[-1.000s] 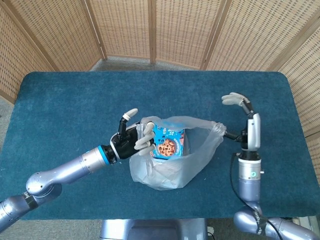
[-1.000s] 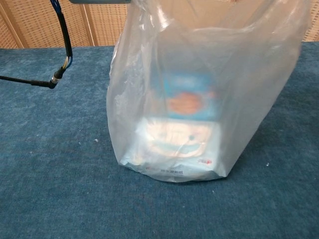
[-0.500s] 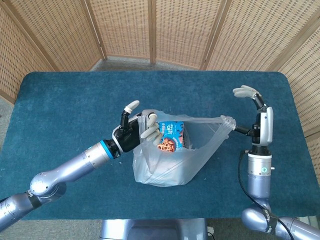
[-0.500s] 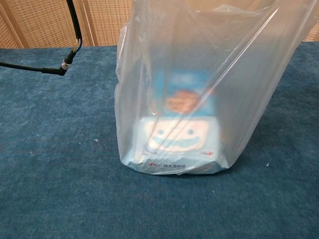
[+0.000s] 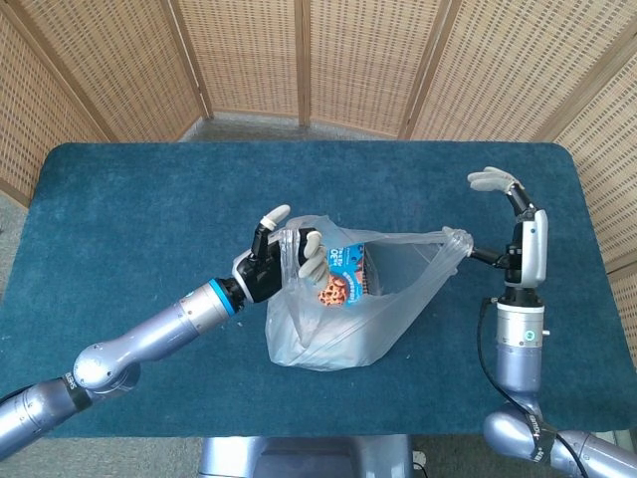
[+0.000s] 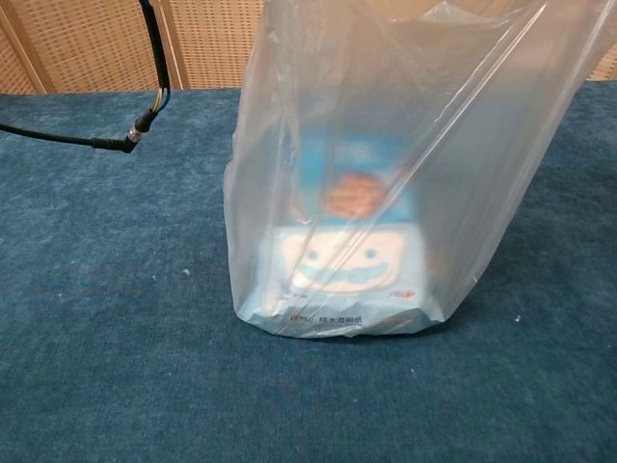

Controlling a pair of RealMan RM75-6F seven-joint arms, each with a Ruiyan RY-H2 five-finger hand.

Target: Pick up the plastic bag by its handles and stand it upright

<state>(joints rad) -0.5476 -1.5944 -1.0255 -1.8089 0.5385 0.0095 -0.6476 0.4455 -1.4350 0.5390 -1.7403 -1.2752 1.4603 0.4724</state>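
Plastic bag (image 5: 343,319) stands upright, handles held by left hand (image 5: 282,261) and right hand (image 5: 513,231)

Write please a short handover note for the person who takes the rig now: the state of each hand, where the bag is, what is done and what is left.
Left hand: holds one handle of the plastic bag, raised.
Right hand: holds the other handle, pulled taut; upper fingers spread.
Bag: stands on the blue table, mouth open, snack box upright inside.
Done: handles gripped, bag lifted upright.
Left: check that it stands by itself, then let go.
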